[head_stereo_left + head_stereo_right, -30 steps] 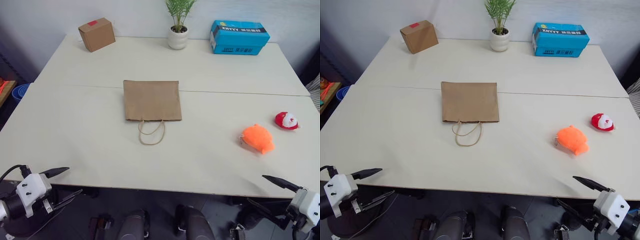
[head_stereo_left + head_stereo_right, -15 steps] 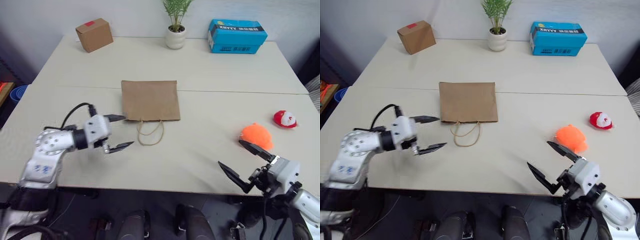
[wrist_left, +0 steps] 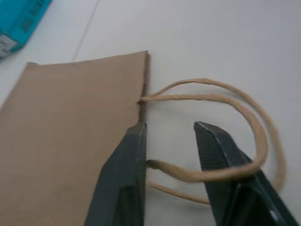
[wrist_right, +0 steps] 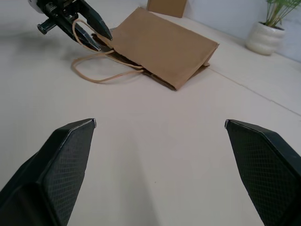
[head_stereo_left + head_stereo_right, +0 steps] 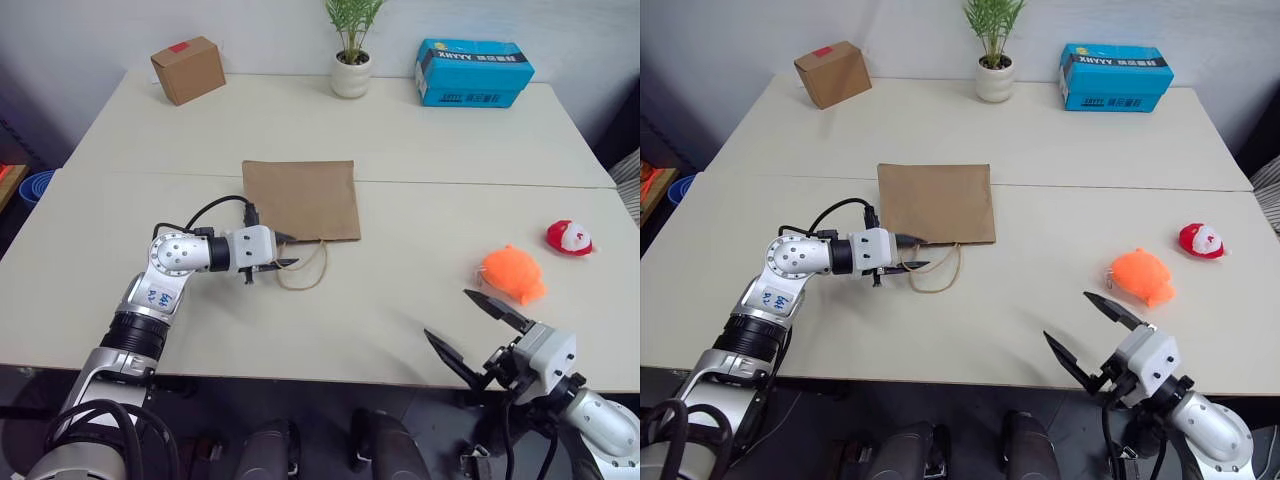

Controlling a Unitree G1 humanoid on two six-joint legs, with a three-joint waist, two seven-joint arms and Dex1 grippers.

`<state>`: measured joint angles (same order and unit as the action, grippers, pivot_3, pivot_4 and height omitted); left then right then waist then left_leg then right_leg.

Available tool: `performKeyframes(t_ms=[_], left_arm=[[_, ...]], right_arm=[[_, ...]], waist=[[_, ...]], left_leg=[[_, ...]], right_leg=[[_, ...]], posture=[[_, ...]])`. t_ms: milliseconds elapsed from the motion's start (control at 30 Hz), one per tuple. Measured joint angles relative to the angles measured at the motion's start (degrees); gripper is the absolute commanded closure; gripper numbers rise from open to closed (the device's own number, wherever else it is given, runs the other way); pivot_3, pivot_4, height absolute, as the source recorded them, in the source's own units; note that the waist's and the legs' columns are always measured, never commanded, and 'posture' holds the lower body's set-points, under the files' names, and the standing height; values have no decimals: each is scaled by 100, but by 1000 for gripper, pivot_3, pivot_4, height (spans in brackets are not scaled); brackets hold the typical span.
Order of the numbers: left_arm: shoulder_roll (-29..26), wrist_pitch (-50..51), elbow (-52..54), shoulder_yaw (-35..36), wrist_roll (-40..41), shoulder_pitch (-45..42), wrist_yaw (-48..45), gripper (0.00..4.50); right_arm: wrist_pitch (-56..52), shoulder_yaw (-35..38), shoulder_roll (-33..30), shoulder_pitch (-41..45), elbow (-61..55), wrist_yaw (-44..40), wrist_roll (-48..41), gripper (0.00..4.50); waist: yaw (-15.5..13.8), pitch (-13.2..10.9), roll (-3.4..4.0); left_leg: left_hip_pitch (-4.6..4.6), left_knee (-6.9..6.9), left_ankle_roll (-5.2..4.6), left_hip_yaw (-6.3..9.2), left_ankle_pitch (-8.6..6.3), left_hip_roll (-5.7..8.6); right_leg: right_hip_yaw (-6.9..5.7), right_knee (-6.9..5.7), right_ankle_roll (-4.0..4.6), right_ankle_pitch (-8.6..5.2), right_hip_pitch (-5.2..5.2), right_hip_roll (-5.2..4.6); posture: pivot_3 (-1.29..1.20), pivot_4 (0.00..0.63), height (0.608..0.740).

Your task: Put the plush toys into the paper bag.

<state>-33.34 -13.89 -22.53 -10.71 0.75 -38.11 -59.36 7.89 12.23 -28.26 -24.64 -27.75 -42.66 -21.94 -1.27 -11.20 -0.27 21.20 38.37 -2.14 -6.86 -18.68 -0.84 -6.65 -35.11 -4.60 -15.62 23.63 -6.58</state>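
paper bag lies flat mid-table, its mouth edge and rope handles turned toward the near edge, long axis running left to right. left gripper is set at the mouth's left corner, reached in from the left. in the left wrist view the fingers are seen a narrow gap apart, one rope strand crossing between them and touching one finger; whether the strand is actually pinched cannot be told. the bag's edge lies just ahead of the fingertips, so the handle, not the paper wall, is judged to be what the coming close would catch.

right gripper is held near the table's near edge on the right, fingers spread wide, nothing between them. the orange plush toy lies just beyond and slightly right of it; the red-and-white plush toy further out, right again. both toys are well apart from the bag. right arm is plainly the nearer to both toys, left arm the nearer to the bag.

counted: plush toys, two; paper bags, one; rope handles, two loops. neither toy is yet bagged.
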Motion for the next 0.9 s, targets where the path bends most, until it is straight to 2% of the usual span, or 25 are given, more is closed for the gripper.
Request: performKeyframes(t_ms=[67, 233, 333, 400, 533, 900], left_arm=[[43, 476, 36, 11, 257, -108, -291, 4490], [353, 2132, 928, 201, 1304, -596, -584, 4500], [458, 2833, 1347, 368, 1596, -661, -401, 4500], [581, 3311, 1589, 398, 1755, -669, -236, 4500], [676, 3953, 1972, 430, 1999, -671, -10, 4500], [745, 4250, 2586, 457, 2466, -523, -263, 4500]], right_arm=[[-250, -132, -12, 50, -91, 13, -58, 973], [-1133, -859, -91, 1067, -438, 144, -121, 2797], [-1639, -1391, 56, 1965, -280, 441, 186, 3909], [-1800, -1661, 183, 2421, -83, 600, 428, 4484], [-1935, -2117, 666, 3205, 649, 952, 930, 4484], [-1875, -2591, 1560, 4629, 2909, 1657, 1999, 4484]], waist=[[0, -1, -1], [8, -2, -4], [62, -2, -5], [68, -2, -6], [91, -2, -6], [164, -2, -5]], left_leg=[[4, 15, -3, 1, -2, -1], [11, 73, -14, 7, -22, -10], [10, 73, -10, 5, -21, -13], [13, 73, -7, 6, -20, -13], [19, 76, -8, 6, -19, -9], [21, 76, -3, 5, -17, -11]], right_leg=[[5, -9, 0, 0, 1, -1], [27, -36, 0, 0, -3, -8], [31, -42, 3, -2, 0, -6], [30, -44, 5, -4, 3, 1], [29, -43, 5, -4, 5, 5], [30, -44, 5, -4, 8, 6]], posture=[[0, 150, 740], [0, 150, 740], [0, 150, 740], [0, 150, 740], [0, 150, 740], [0, 150, 740]])
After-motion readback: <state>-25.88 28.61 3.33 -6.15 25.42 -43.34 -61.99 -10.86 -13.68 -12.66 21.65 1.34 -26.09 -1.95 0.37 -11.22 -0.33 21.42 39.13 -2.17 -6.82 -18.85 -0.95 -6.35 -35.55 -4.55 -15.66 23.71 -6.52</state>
